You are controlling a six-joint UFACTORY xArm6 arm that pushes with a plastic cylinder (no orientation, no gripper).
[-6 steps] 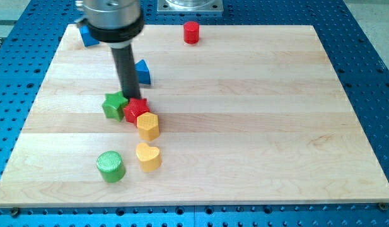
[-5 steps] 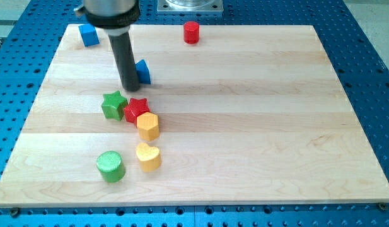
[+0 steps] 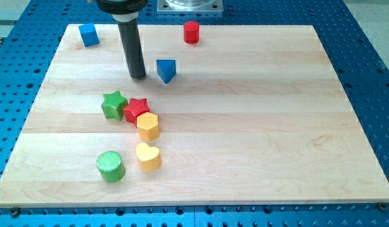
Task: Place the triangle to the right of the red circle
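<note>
Blue triangle (image 3: 166, 69) beside my tip (image 3: 138, 76)

— Board? Pale wooden table top (image 3: 257, 126), sitting on a blue perforated bench (image 3: 371, 75).

— On it? Blue cube (image 3: 89, 34) at top left, red circle (image 3: 191, 31) at top centre, blue triangle (image 3: 166, 70) below and between. Lower left: green star (image 3: 113, 104) touching red star (image 3: 136, 109), yellow hexagon (image 3: 147, 125), yellow heart (image 3: 147, 156), green cylinder (image 3: 110, 166).
</note>
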